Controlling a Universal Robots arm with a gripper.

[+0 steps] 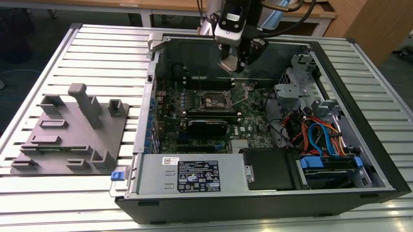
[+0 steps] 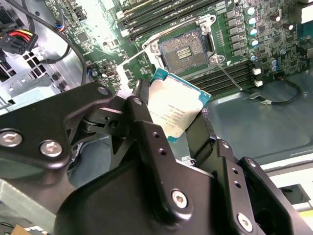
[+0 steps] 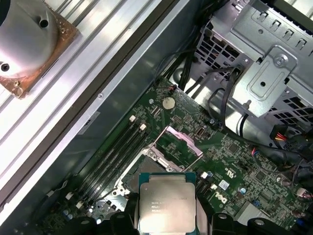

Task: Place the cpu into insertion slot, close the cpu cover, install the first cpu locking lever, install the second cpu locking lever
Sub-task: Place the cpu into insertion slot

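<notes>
My gripper [image 1: 235, 65] hangs over the back of the open computer case, shut on the cpu [image 2: 173, 110]. Both wrist views show the silver-topped, green-edged chip clamped by its edges between the black fingers [image 3: 131, 213]. The cpu [image 3: 167, 203] is in the air, apart from the board. Below it lies the insertion slot [image 2: 183, 47], a dark square with a silvery rim and nothing in it, also visible mid-board in the exterior view [image 1: 213, 101]. The cpu cover [image 3: 180, 144] stands raised off the slot. Thin wire levers [image 2: 226, 74] stick out beside the slot.
Long black memory slots [image 2: 161, 10] run next to the socket. The case walls [image 1: 154, 72], a drive cage with coloured cables [image 1: 322, 140] and the power supply [image 1: 193, 174] ring the board. A grey fixture [image 1: 71, 130] and a round metal part [image 3: 29, 39] sit on the slatted table.
</notes>
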